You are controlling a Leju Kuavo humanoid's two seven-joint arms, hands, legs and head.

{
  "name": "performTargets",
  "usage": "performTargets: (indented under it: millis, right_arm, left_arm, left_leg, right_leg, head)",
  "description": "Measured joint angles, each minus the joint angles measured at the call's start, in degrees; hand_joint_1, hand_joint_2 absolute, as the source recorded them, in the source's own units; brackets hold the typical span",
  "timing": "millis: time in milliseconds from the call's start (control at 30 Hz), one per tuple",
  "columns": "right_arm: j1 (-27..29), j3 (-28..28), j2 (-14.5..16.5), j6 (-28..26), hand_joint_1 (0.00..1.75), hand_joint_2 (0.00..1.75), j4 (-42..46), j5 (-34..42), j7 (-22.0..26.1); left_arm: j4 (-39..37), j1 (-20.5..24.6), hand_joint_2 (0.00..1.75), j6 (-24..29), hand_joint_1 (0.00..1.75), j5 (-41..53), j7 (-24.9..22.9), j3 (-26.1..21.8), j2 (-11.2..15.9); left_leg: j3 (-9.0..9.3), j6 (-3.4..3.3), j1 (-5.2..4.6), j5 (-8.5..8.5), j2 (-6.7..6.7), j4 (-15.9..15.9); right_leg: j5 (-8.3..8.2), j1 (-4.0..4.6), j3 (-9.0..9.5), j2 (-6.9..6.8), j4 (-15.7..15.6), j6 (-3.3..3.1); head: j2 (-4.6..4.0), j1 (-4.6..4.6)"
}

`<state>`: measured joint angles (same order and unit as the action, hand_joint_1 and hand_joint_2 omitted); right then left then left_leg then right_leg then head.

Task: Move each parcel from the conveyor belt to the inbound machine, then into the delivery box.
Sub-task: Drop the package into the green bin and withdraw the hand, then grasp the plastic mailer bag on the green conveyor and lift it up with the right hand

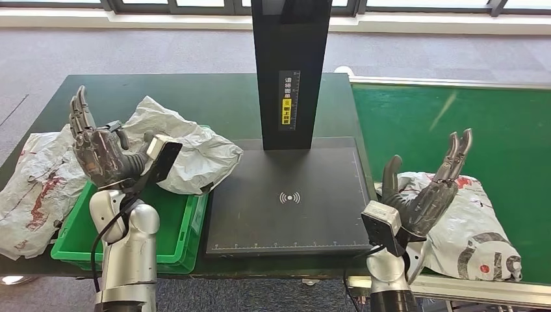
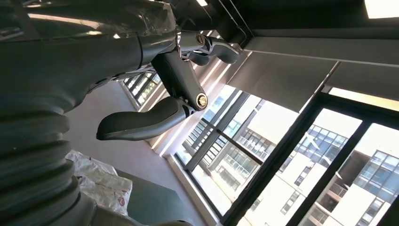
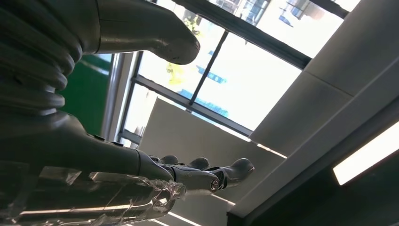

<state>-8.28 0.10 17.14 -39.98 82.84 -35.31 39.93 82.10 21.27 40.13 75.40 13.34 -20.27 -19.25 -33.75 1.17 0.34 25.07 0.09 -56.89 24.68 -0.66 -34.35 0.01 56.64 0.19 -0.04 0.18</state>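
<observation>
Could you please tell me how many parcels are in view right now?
3: one parcel on the conveyor belt by the right hand, one over the green bin's rim, one on the table's left edge. Others may be hidden.

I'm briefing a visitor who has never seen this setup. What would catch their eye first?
Probably the two raised, empty hands: the left hand over the green bin, the right hand beside a white parcel on the green conveyor belt. Between them a black scanner pad with a tall black post lies bare.
</observation>
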Motion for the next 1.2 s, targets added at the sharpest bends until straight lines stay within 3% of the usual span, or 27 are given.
performTargets:
  millis: [200, 333, 433, 500, 567, 700, 767, 1000, 1200]
  right_arm:
    - [-0.06, -1.50, 0.00, 0.00, 0.00, 1.75, -2.58, -0.81, -0.04]
    - [-0.31, -2.11, 0.00, -0.01, 0.00, 0.00, -3.57, -3.80, -1.47]
    - [-2.13, -6.35, 0.01, 0.00, 0.00, 0.00, -6.24, -19.40, -8.73]
    - [-4.35, -11.96, -0.06, 0.00, 0.00, 0.87, -8.85, -35.88, -17.67]
    - [-6.60, -16.78, -0.85, 0.00, 0.00, 1.75, -12.10, -47.91, -27.50]
    - [-9.66, -17.37, -6.39, 0.00, 0.00, 1.75, -22.44, -52.90, -50.40]
    - [-11.05, -15.90, -9.07, -0.01, 0.00, 1.75, -27.83, -52.95, -56.69]
    - [-13.61, -14.59, -15.31, -0.04, 0.00, 1.75, -41.14, -52.95, -66.22]
    - [-13.70, -15.05, -18.88, 1.43, 0.00, 1.75, -47.62, -52.95, -69.63]
  left_arm:
    - [2.13, -0.37, 1.75, -0.01, 0.00, -1.53, 1.35, -1.44, -0.25]
    - [2.55, -0.46, 1.75, -0.01, 0.00, -4.46, 3.45, -1.87, -0.32]
    - [-0.07, -0.47, 1.75, -1.59, 0.00, -21.48, 13.23, -1.48, -0.64]
    - [-4.49, -0.35, 1.75, -7.79, 0.00, -39.10, 21.04, 1.04, -0.93]
    - [-7.94, -0.21, 1.75, -17.40, 0.00, -51.38, 25.17, 4.63, -0.97]
    - [-10.72, -0.62, 1.75, -34.13, 0.00, -62.31, 26.64, 11.07, -0.75]
    - [-11.13, -1.01, 1.75, -38.40, 0.00, -64.43, 26.73, 13.50, -0.60]
    - [-11.21, -2.05, 1.75, -40.80, 0.00, -64.01, 26.62, 18.73, -0.24]
    - [-11.04, -2.14, 1.75, -40.71, 0.00, -63.73, 26.23, 19.51, -0.20]
  left_leg:
    - [-0.01, 0.00, 0.00, 0.00, -0.03, 0.00]
    - [0.00, 0.00, 0.00, 0.00, -0.04, 0.00]
    - [0.03, -0.02, -0.03, -0.01, -0.06, -0.03]
    - [-0.02, -0.11, -0.06, -0.07, -0.17, -0.06]
    - [-0.11, -0.18, -0.06, -0.12, -0.27, -0.08]
    - [-0.17, -0.24, -0.14, -0.11, -0.33, -0.12]
    - [-0.20, -0.27, -0.17, -0.09, -0.30, -0.15]
    - [-0.27, -0.32, -0.16, -0.07, -0.53, -0.15]
    - [-0.28, -0.33, -0.16, -0.04, -0.47, -0.14]
  right_leg:
    - [0.00, 0.00, 0.00, -0.02, 0.00, 0.00]
    - [0.00, 0.00, 0.00, -0.03, 0.00, 0.00]
    - [0.00, -0.06, -0.03, -0.06, -0.03, 0.01]
    - [-0.01, -0.09, -0.01, -0.22, -0.05, 0.06]
    - [-0.05, -0.10, 0.02, -0.35, -0.05, 0.12]
    - [-0.14, -0.20, 0.06, -0.34, -0.05, 0.26]
    - [-0.16, -0.22, 0.02, -0.32, -0.06, 0.29]
    - [-0.06, -0.17, 0.01, -0.60, -0.09, 0.31]
    - [-0.05, -0.19, -0.03, -0.52, -0.09, 0.31]
  head:
    - [0.01, 0.01]
    - [0.01, 0.01]
    - [0.01, -0.02]
    - [0.01, -0.01]
    - [0.02, 0.00]
    - [0.01, 0.02]
    - [0.01, 0.01]
    - [0.00, -0.01]
    - [0.01, -0.01]
